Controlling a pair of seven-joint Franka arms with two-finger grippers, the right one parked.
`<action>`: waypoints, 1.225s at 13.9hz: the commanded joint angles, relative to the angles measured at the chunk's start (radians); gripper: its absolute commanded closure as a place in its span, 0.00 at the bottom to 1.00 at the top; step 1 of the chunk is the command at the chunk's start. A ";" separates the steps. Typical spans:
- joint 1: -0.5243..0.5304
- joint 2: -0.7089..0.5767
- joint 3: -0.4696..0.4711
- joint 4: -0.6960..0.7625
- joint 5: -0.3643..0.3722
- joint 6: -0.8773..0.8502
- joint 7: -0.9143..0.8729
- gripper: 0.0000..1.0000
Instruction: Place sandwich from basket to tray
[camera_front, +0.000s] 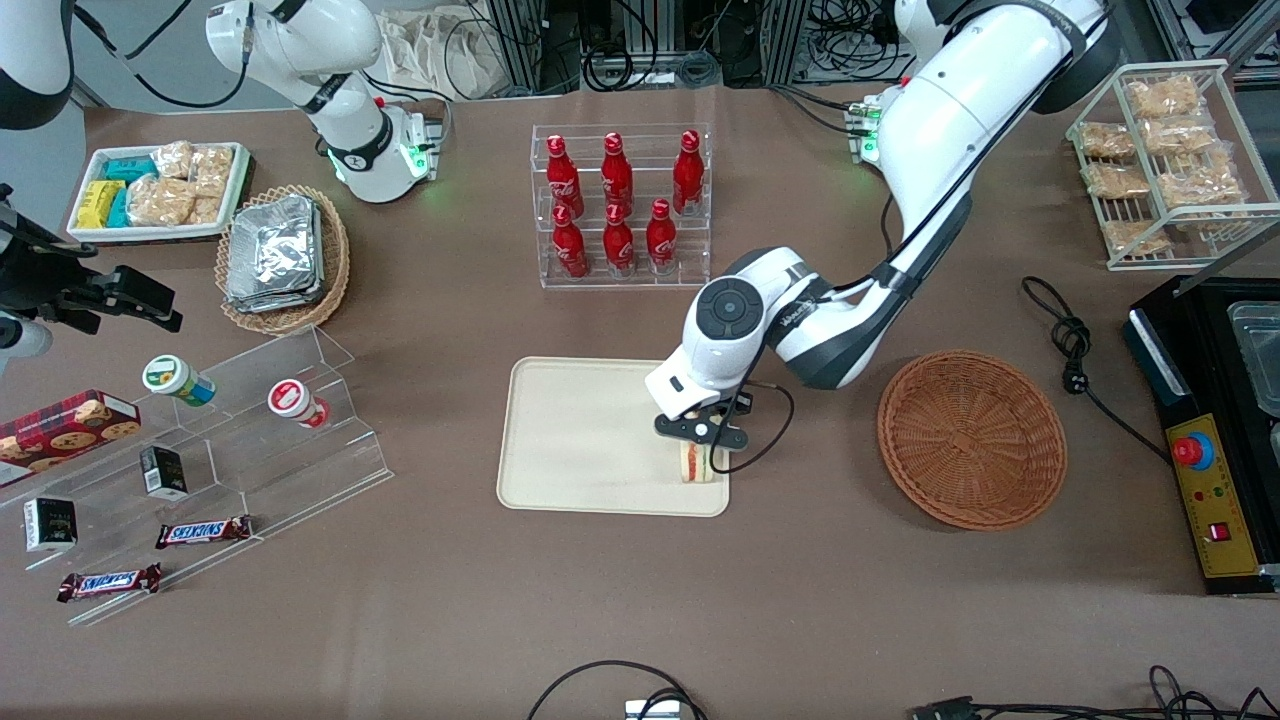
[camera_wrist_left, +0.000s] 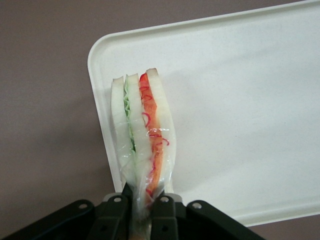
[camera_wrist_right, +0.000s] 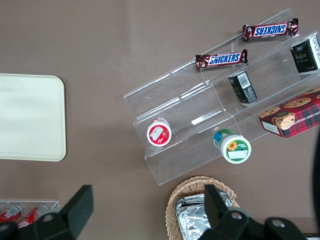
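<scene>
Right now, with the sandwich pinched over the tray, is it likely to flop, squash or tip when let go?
The sandwich looks soft: the gripper pinches its narrow end and the bread bows slightly, so it probably squashes easily. Held on edge near the tray's right side, it will likely stay standing once released. Its clear wrap may be slippery.

End effector (camera_front: 700, 452), sandwich (camera_front: 697, 463) on tray (camera_front: 580, 440)

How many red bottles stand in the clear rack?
6: three red bottles on the upper step, three on the lower. None seems hidden. The hand holds the sandwich over the tray.
</scene>
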 joint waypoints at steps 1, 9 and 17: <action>-0.011 0.042 0.002 0.066 0.040 -0.009 -0.020 0.44; 0.013 -0.075 0.000 0.055 0.025 -0.063 -0.087 0.00; 0.321 -0.310 -0.104 0.030 -0.118 -0.325 0.132 0.00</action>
